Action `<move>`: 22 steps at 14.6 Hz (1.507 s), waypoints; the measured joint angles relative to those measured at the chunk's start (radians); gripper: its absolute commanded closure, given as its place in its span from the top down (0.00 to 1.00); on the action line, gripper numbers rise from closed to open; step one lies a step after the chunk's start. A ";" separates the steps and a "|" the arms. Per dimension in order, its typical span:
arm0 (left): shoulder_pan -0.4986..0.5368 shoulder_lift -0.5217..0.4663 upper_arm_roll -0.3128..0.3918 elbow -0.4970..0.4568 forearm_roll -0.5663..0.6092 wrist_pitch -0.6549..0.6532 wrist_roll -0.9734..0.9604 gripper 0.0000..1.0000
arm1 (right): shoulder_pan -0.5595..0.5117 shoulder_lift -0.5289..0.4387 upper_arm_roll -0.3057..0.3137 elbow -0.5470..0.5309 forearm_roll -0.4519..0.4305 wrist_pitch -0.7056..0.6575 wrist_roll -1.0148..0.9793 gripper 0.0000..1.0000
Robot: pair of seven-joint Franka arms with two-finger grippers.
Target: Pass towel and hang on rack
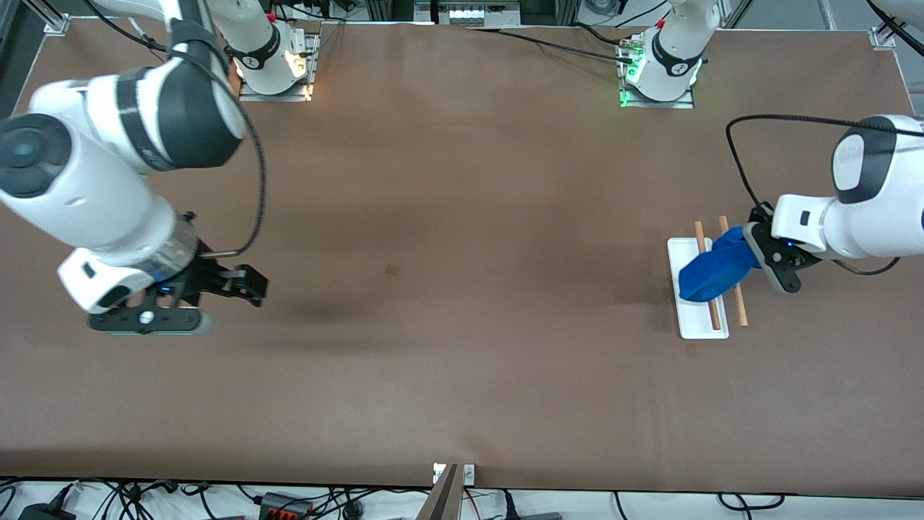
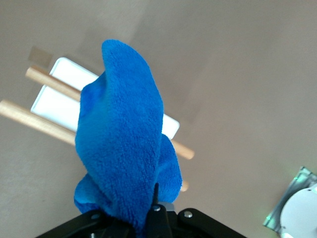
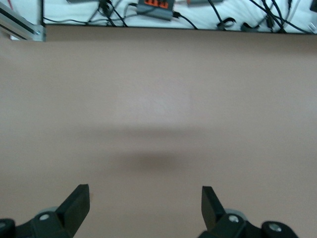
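The royal-blue towel [image 1: 715, 266] hangs bunched from my left gripper [image 1: 751, 249], which is shut on it over the rack [image 1: 702, 323] at the left arm's end of the table. The towel drapes across the two wooden rods [image 1: 738, 300] and the white tray base. In the left wrist view the towel [image 2: 124, 148] fills the middle, with the rods [image 2: 29, 115] and white tray [image 2: 59, 104] under it. My right gripper [image 1: 242, 285] is open and empty, held over bare table at the right arm's end; its fingertips [image 3: 78, 201] show wide apart over the brown surface.
The brown table [image 1: 447, 289] stretches between the two arms. A small dark mark [image 1: 392, 269] lies near the table's middle. Cables and power strips [image 3: 153, 6] lie past the table's edge nearest the front camera.
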 measured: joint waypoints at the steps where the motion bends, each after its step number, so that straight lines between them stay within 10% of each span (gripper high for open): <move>1: 0.006 0.012 0.000 0.000 0.003 0.016 0.008 0.01 | -0.013 -0.006 -0.001 0.000 0.000 -0.019 -0.003 1.00; 7: 0.048 0.065 0.002 0.000 0.004 0.105 0.098 0.06 | -0.043 -0.011 -0.001 -0.016 0.000 -0.052 -0.014 1.00; 9: 0.062 0.074 0.002 0.000 0.004 0.117 0.113 0.54 | -0.040 -0.016 0.001 -0.016 0.000 -0.051 -0.014 1.00; 12: 0.073 0.087 0.002 -0.001 0.004 0.138 0.118 1.00 | -0.073 -0.068 0.006 -0.054 0.000 -0.053 -0.017 1.00; 18: 0.091 0.091 0.002 0.000 0.004 0.144 0.132 1.00 | -0.376 -0.219 0.188 -0.176 0.000 -0.064 -0.161 1.00; 22: 0.125 0.090 0.001 0.006 0.004 0.145 0.198 1.00 | -0.384 -0.280 0.220 -0.227 -0.082 -0.114 -0.169 1.00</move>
